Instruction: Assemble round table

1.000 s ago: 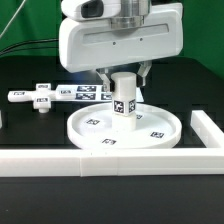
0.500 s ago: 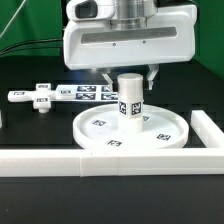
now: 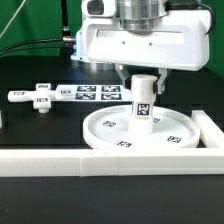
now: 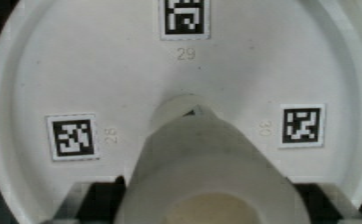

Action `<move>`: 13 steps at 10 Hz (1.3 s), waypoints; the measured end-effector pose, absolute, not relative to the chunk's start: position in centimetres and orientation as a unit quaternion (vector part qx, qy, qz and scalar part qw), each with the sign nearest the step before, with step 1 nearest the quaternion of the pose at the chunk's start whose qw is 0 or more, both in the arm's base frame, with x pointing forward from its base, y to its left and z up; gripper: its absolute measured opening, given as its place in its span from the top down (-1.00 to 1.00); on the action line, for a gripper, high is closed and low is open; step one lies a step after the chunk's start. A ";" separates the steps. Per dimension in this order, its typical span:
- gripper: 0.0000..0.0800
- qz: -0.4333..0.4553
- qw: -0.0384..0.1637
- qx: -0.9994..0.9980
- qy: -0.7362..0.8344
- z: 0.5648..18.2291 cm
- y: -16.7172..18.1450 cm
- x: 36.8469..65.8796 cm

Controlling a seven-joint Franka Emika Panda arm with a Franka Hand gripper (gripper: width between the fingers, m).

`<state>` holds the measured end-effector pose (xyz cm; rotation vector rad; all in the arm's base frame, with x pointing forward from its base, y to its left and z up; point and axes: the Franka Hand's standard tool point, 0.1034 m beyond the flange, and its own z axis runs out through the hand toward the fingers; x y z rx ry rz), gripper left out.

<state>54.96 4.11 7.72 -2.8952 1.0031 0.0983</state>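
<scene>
The large rimmed round disc (image 3: 112,135) lies flat on the black table, toward the exterior view's right. The short cylinder leg (image 3: 144,103) stands upright at its centre, tags facing the camera. My gripper (image 3: 143,78) comes down from above and is shut on the top of the leg, one finger on each side. In the wrist view the leg (image 4: 203,150) fills the space between the dark fingers (image 4: 103,200), with the tagged disc (image 4: 89,80) below it. The cross-shaped base (image 3: 40,96) lies apart at the exterior view's left.
The marker board (image 3: 95,92) lies flat behind the disc. A long white border bar (image 3: 90,162) runs along the front edge, touching the disc's rim. Another bar (image 3: 211,126) stands at the exterior view's right, close to the disc. A white object (image 3: 2,118) sits at the left edge.
My gripper has moved toward the exterior view's right, still holding the leg. The disc has slid right with the leg, closer to the right border bar.
</scene>
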 end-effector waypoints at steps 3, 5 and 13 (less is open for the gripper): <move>-0.02 0.037 0.041 -0.914 0.403 7.7 4.2 55.0; -0.02 0.044 0.048 -0.879 0.472 7.7 4.2 54.9; -0.02 0.084 0.086 -0.665 0.737 7.5 3.7 55.2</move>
